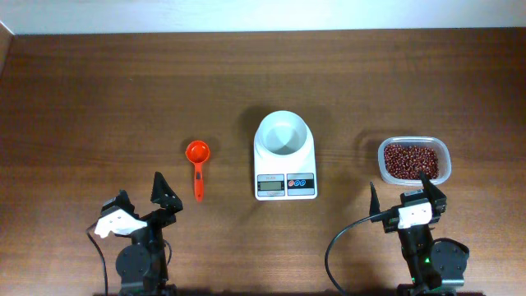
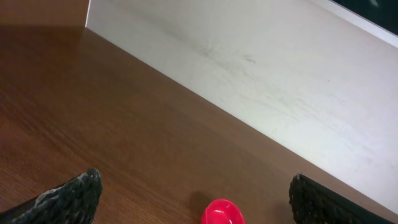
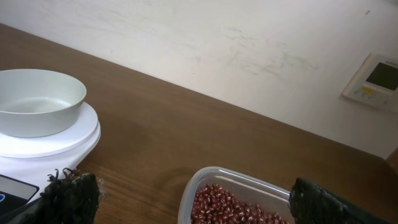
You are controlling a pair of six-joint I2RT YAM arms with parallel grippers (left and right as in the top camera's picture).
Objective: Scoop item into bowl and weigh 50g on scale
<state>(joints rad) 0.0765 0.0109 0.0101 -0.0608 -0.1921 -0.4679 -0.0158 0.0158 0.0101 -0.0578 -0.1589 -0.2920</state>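
Right gripper (image 1: pixel 401 195) jaws spread wide, holding nothing, beans (image 1: pixel 413 159) heaped in clear container (image 1: pixel 415 140) just ahead of it, white bowl (image 1: pixel 283 136) atop scale (image 1: pixel 285 168) ahead to its left, left gripper (image 1: pixel 140 197) likewise apart, red scoop (image 1: pixel 198 156) ahead, slightly right.

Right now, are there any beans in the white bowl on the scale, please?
No, the bowl looks empty; the beans lie in the clear container.

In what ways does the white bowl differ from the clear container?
The bowl is round and opaque white; the container is rounded-rectangular and clear. The bowl is empty; the container holds beans. The bowl stands on the scale; the container stands on the table. Both are open on top.
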